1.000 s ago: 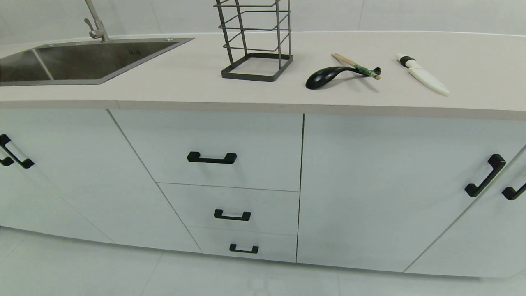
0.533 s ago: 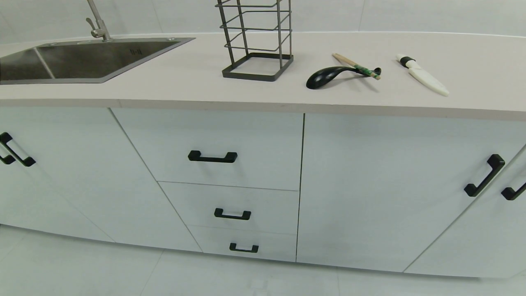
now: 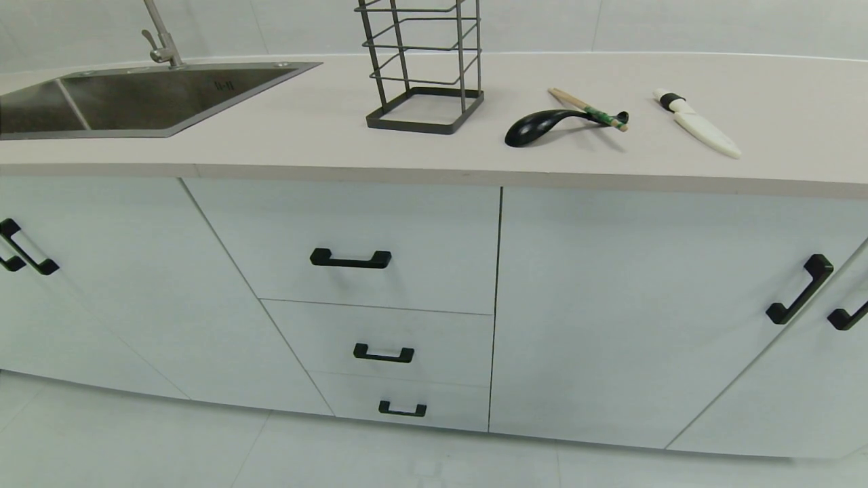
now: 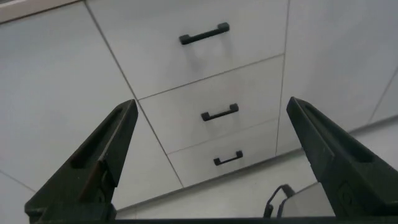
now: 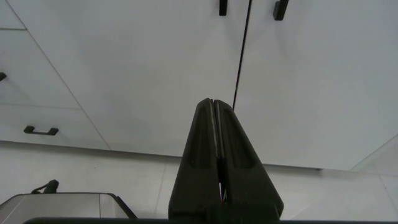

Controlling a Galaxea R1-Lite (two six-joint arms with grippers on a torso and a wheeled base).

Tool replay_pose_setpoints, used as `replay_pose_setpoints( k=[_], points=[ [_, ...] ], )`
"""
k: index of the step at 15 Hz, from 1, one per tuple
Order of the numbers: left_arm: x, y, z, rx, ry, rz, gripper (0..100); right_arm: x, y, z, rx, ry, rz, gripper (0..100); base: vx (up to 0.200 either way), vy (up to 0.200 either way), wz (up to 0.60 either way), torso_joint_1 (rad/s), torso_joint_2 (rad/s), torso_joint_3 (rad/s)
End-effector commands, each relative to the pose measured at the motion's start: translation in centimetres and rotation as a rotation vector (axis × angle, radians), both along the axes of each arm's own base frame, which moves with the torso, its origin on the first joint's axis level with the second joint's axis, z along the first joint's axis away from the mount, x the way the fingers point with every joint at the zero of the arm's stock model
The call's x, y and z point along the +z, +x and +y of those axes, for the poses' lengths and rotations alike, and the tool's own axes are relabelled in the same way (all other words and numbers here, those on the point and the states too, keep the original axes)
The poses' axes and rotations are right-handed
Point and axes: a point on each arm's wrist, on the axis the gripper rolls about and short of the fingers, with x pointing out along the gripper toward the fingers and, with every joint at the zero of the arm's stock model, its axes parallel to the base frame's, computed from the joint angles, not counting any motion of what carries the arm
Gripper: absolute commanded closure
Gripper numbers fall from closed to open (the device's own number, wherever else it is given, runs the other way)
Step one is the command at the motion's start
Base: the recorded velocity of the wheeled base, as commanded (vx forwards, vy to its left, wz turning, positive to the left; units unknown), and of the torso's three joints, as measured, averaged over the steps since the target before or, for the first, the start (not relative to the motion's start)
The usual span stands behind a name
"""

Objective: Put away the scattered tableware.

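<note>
Black spoon: glossy, rounded bowl, curved handle. It lies on the pale matte surface, right of centre. Its handle tip touches a pair of wooden chopsticks with green-patterned ends, laid slantwise just beyond it.

White knife: smooth, tapered, with a black band near the far end. It lies apart to the right.

Dark wire rack: square base frame, upright, left of the spoon.

Steel sink with a metal faucet, far left.

Below the surface are flat white cabinet fronts and three stacked drawers with black bar handles.

Left gripper: dark wedge fingers spread wide and released, before the drawers.

Right gripper: fingers clenched flush together with nothing between them, before the cabinet doors.
</note>
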Motion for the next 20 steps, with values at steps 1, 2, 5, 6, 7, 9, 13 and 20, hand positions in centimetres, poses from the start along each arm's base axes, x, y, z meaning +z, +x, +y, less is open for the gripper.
replay_pose_setpoints(
  k=[1,2,5,6,7,9,13,20],
  points=[
    [0.7,2.1,-0.1,-0.079,0.046,0.099,0,0.0,0.0,0.0,0.0,0.0,0.001,100,0.0,0.0,0.0,0.0,0.0,0.0],
    [0.8,2.3,-0.1,-0.109,0.062,0.111,0,0.0,0.0,0.0,0.0,0.0,0.001,100,0.0,0.0,0.0,0.0,0.0,0.0],
    [1.9,4.2,-0.7,-0.25,0.184,0.143,0,0.0,0.0,0.0,0.0,0.0,0.001,100,0.0,0.0,0.0,0.0,0.0,0.0],
    [1.7,5.0,-1.0,-0.294,0.265,0.17,0,0.0,0.0,0.0,0.0,0.0,0.001,100,0.0,0.0,0.0,0.0,0.0,0.0],
    [1.3,5.4,-1.2,-0.317,0.324,0.195,0,0.0,0.0,0.0,0.0,0.0,0.001,100,0.0,0.0,0.0,0.0,0.0,0.0],
    [0.4,5.8,-1.4,-0.369,0.434,0.253,0,0.0,0.0,0.0,0.0,0.0,0.0,100,0.0,0.0,0.0,0.0,0.0,0.0],
    [0.4,6.9,-1.8,-0.433,0.611,0.277,0,0.0,0.0,0.0,0.0,0.0,0.0,100,0.0,0.0,0.0,0.0,0.0,0.0],
    [-0.4,10.7,-3.5,-0.586,0.865,0.3,0,0.0,0.0,0.0,0.0,0.0,-0.002,100,0.0,0.0,0.0,0.0,0.0,0.0]
  ],
)
